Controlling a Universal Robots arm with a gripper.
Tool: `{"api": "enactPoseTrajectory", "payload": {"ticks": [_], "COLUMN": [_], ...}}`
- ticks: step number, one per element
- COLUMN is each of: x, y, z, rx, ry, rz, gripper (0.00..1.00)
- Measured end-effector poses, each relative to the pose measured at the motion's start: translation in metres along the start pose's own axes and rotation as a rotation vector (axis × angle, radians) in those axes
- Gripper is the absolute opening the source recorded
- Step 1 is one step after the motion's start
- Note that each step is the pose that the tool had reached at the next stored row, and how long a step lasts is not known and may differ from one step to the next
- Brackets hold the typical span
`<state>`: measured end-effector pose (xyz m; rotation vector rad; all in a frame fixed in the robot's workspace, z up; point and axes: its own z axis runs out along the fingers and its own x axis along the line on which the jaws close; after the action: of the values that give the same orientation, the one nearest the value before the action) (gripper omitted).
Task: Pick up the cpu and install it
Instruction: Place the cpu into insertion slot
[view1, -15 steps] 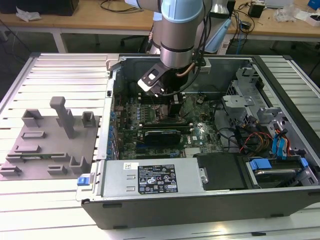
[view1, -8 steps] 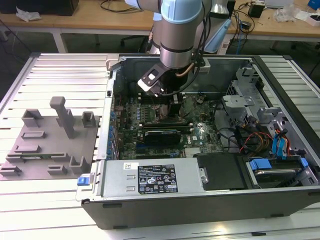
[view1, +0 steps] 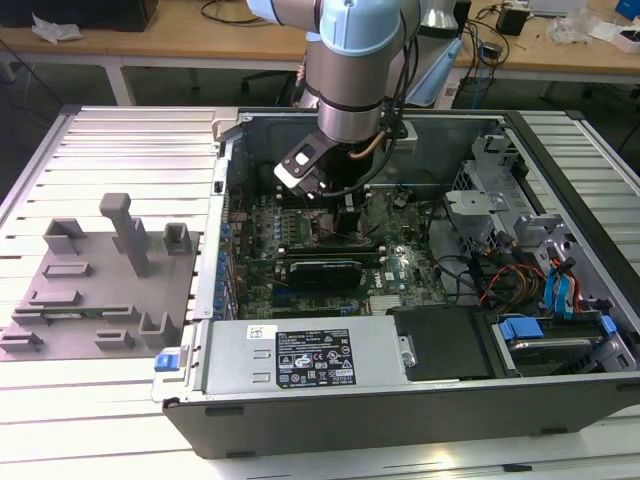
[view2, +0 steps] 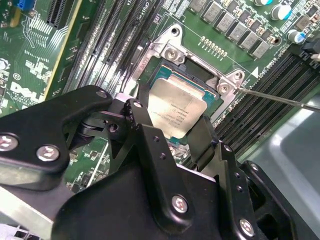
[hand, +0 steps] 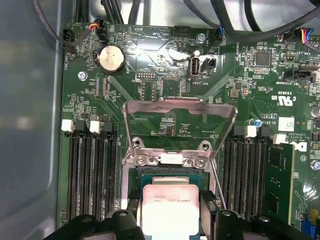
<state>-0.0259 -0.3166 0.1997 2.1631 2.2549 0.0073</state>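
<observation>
The cpu, a small silvery square chip, sits between my two black fingers directly over the motherboard socket. In both wrist views the fingers press against its opposite edges, so my gripper is shut on it. In the first wrist view the cpu lies at or just above the socket opening, and the metal load plate stands swung open behind it. I cannot tell whether the chip is fully seated. In the exterior view my gripper reaches down inside the open computer case.
Memory slots flank the socket on both sides. A thin socket lever juts out beside it. A dark expansion card, the power supply and drive bays with cables crowd the case. A grey fixture tray lies outside it.
</observation>
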Motion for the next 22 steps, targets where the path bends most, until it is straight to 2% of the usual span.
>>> {"api": "enactPoseTrajectory", "payload": {"ticks": [6,11,22], "x": [0.0000,0.0000,0.0000], "y": [0.0000,0.0000,0.0015], "z": [0.0003,0.0006,0.0006], "rx": [0.0000,0.0005,0.0004], "ry": [-0.0002,-0.0011,-0.0009], "rz": [0.002,0.062,0.051], "gripper": [0.55,0.55,0.55]}}
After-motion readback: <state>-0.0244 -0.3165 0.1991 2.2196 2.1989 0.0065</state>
